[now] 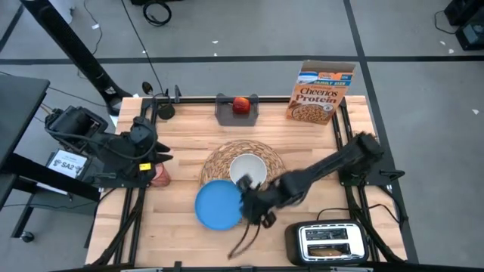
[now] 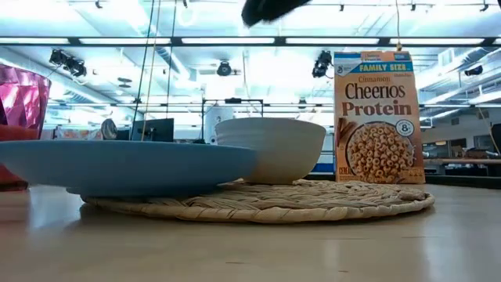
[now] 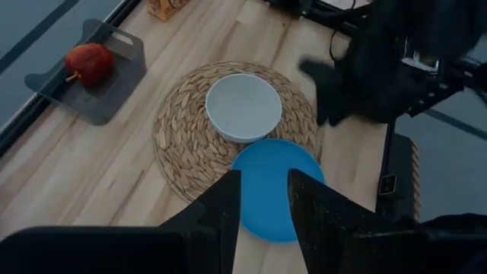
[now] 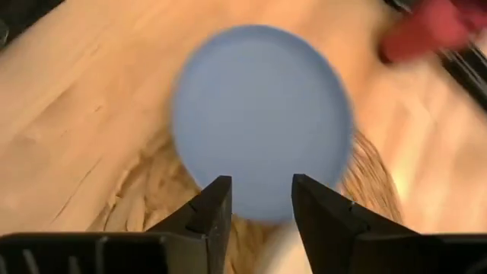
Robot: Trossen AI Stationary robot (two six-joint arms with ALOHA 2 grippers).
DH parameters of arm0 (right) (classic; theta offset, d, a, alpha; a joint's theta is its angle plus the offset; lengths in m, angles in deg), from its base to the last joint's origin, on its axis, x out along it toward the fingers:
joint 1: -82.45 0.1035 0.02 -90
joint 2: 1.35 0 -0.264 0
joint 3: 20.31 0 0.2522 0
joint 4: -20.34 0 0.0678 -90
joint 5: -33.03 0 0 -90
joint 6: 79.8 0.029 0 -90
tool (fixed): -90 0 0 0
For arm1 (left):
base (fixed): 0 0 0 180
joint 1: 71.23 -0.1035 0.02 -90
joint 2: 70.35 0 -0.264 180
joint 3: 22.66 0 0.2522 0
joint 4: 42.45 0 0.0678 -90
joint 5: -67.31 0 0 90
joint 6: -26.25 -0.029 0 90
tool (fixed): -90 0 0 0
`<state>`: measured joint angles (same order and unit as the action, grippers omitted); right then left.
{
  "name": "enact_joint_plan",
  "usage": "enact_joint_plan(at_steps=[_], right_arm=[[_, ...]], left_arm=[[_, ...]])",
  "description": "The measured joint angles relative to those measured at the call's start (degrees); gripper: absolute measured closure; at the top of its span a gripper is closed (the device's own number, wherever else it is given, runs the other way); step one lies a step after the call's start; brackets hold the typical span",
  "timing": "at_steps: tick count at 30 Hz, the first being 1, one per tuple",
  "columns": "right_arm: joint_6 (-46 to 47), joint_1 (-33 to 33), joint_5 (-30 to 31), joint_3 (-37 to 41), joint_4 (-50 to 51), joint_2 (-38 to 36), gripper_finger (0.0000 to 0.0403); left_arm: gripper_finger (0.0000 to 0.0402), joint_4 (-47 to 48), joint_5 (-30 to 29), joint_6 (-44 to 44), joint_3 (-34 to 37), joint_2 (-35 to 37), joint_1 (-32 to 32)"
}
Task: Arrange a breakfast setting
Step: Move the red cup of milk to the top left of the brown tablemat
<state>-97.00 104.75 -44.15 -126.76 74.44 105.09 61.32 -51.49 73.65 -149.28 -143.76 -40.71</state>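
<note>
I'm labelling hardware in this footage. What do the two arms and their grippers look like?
Both arms are dark, almost black, jointed links. The left arm carries black cabling and a small yellow mark near its wrist. The right arm ends in the right gripper, two flat, dark, squared fingers; the left gripper looks the same.

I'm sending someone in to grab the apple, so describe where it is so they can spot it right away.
Start at the tall Cheerios Protein box standing at the far edge of the wooden table. Beside it along that edge sits a grey tray, and the red apple lies in it. It is the only round red fruit; the placemat's dishes are white and blue.
</note>
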Motion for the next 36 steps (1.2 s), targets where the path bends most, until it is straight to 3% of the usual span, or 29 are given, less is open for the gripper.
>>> enact_joint_plan(at_steps=[6, 12, 15, 21, 28, 32, 36], right_arm=[[15.0, -5.5, 1.4, 4.0, 7.4, -9.2, 0.0222], [34.1, -13.6, 2.8, 17.8, 9.3, -17.8, 0.0193], [38.8, -17.3, 3.6, 25.6, 7.6, -19.9, 0.0192], [43.0, -22.2, 2.1, 35.0, -2.2, -19.3, 0.0196], [42.4, -24.6, -2.2, 37.1, -10.7, -17.5, 0.0197], [40.8, -25.0, -1.1, 37.1, -10.5, -17.8, 0.0197], [37.7, -25.1, -0.4, 36.7, -9.4, -20.8, 0.0197]], left_arm=[[0.0265, 0.0, -0.1, 2.3, 0.1, -0.6, 0.0], [0.0213, -0.4, -1.1, 7.7, 5.4, -0.4, -0.2], [0.0205, -0.5, 0.3, 11.1, 9.7, -0.4, -0.2], [0.0205, -3.3, 9.0, 12.0, 14.4, -0.5, -2.0], [0.0205, -0.3, 23.1, 20.7, 14.4, -0.5, -1.6], [0.0205, -0.3, 23.8, 23.3, 15.7, -0.4, -0.4], [0.0205, -0.1, 20.5, 24.4, 20.2, 0.2, -0.5]])
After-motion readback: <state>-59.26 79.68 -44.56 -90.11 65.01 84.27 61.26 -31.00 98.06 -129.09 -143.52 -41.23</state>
